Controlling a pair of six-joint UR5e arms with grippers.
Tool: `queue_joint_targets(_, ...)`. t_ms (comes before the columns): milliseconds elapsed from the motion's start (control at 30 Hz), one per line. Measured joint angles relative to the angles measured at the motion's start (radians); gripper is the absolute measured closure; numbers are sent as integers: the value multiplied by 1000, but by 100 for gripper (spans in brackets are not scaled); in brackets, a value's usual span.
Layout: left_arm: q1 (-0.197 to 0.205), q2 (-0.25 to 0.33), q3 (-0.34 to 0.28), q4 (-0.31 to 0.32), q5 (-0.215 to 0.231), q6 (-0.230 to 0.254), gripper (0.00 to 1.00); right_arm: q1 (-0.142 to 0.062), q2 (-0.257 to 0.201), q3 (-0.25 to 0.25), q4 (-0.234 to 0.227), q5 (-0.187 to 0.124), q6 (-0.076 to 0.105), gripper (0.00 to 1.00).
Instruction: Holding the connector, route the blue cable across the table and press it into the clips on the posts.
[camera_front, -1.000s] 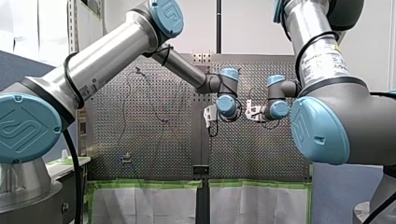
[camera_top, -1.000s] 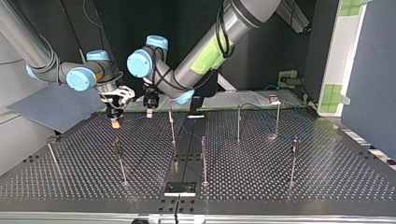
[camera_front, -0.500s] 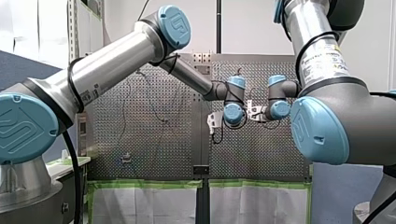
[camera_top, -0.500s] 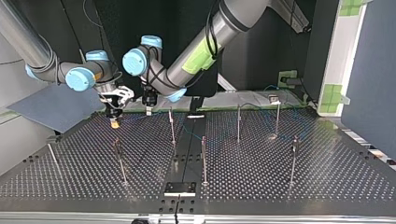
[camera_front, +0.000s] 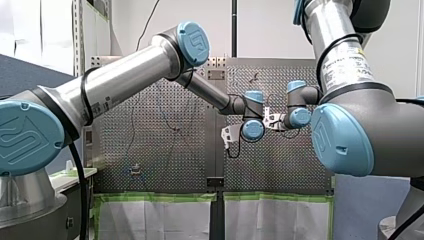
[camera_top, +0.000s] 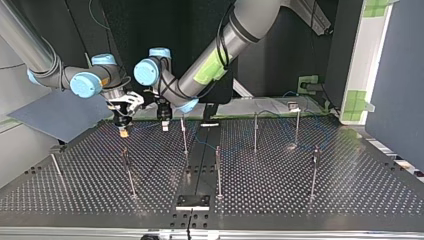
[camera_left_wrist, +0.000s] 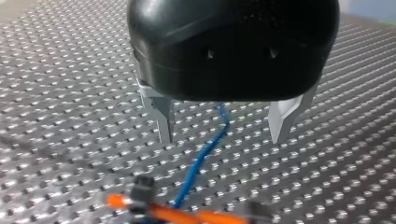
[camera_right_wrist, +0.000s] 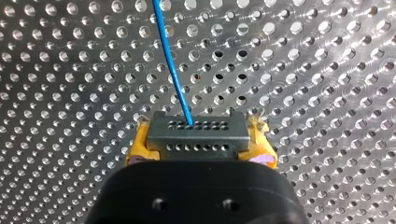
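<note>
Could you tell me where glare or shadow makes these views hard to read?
Right wrist view: the table glints around every hole, yet the blue cable and connector read clearly. Left wrist view: similar glints. Top view: the cable barely shows against the dark table.

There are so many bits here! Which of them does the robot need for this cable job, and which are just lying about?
In the job:
blue cable
connector, held in my right gripper
my left gripper, open around the cable
posts
perforated table

Lying about:
grey sheet beside the table
green tape
</note>
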Motion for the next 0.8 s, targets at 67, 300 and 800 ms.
queue_joint_targets(67, 1, -2, 8, 13, -4, 1, 0, 0, 0, 0, 0, -1, 0, 100)
queue_joint_targets(300, -1, -4, 10, 13, -8, 0, 0, 0, 0, 0, 0, -1, 0, 100)
queue_joint_targets(800, -6, -2, 7, -20, -9, 3, 100, 2, -2, 0, 1, -2, -1, 100)
